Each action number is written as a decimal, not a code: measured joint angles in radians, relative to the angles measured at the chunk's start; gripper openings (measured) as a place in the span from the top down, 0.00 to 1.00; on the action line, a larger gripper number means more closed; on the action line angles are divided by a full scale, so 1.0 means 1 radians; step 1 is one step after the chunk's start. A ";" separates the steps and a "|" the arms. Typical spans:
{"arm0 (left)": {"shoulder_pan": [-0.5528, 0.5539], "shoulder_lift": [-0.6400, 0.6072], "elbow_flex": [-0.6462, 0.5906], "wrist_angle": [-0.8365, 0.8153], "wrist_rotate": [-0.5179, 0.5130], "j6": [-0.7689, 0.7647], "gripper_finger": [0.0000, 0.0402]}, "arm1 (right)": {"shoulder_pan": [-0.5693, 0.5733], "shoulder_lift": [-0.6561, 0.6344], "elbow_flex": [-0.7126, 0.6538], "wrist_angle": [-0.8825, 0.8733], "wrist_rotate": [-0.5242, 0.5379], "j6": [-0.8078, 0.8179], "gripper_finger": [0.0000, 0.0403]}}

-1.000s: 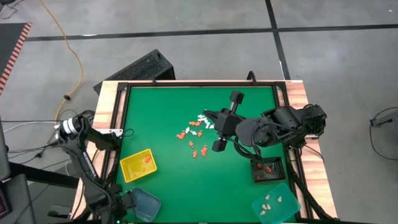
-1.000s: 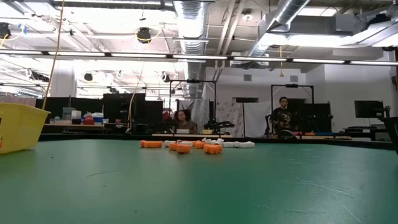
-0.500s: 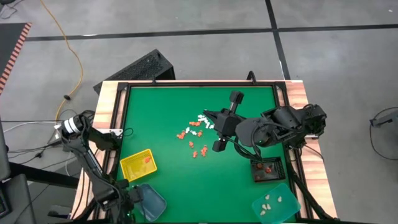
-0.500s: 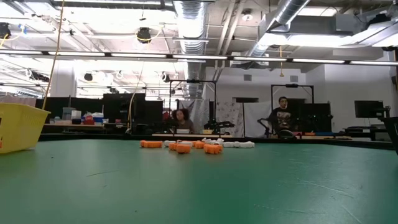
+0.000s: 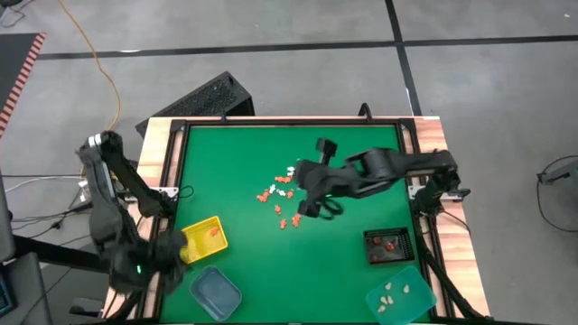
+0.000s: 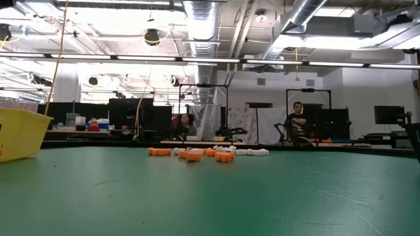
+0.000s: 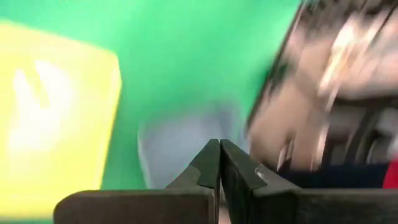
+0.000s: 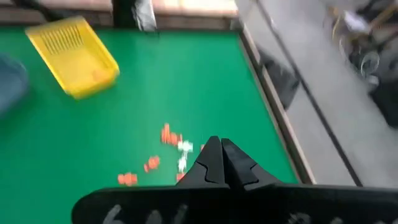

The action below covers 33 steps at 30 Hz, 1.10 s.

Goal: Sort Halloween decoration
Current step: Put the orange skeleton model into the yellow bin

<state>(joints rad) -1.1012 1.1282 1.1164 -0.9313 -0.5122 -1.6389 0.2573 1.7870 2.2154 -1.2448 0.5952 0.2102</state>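
Observation:
The Halloween decoration is a loose pile of tiny orange-red and white trinkets lying on the green mat, also seen in the low view and the right wrist view. My right gripper hangs shut just right of the pile, slanting down toward it, with nothing between its fingers. My left gripper is shut and raised above the near left corner, between the yellow tray and the teal tray. Its closed fingers hold nothing.
The yellow tray holds an orange-red piece. A black tray with orange-red pieces and a second teal tray with white pieces sit at the near right. A black frame borders the mat. People sit in the room beyond.
My left gripper has risen from beside the teal tray at the near left corner and tipped toward level, staying shut. My right arm has stretched toward the table's left and sunk toward the pile of trinkets, its gripper still shut. The trinkets have not moved.

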 joint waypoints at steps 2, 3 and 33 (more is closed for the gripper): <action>0.007 -0.076 0.000 -0.018 -0.165 0.068 1.00 | -0.019 0.004 -0.060 0.023 -0.035 0.021 1.00; 0.007 -0.110 0.000 -0.018 -0.236 0.105 1.00 | -0.031 0.004 -0.092 0.036 -0.058 0.033 1.00; 0.006 -0.539 -0.001 -0.091 -0.678 0.612 0.44 | -0.274 0.002 -0.897 0.776 -0.376 0.620 0.52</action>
<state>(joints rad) -1.0950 0.5896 1.1156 -1.0227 -1.1902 -1.0271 -0.0172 1.7885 1.3186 -0.4689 0.2195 0.8302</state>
